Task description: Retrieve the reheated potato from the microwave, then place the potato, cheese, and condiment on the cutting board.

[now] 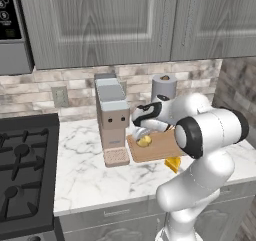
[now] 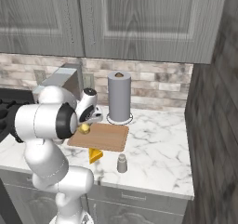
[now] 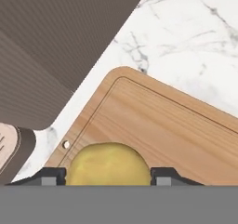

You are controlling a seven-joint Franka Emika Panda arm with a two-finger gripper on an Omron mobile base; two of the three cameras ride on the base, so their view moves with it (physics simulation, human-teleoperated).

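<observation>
Pincer point(image 3: 108, 177) part-open, fingertips flanking potato point(image 3: 108, 165), contact unclear. Potato sits on cutting board point(image 3: 167, 130) near corner edge. Bare board ahead; marble surface point(image 3: 195, 37) beyond; boxy machine point(image 1: 112, 117) close beside.

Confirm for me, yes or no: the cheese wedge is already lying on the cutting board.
No. In the right base view the cheese lies on the marble counter just off the near edge of the cutting board.
</observation>
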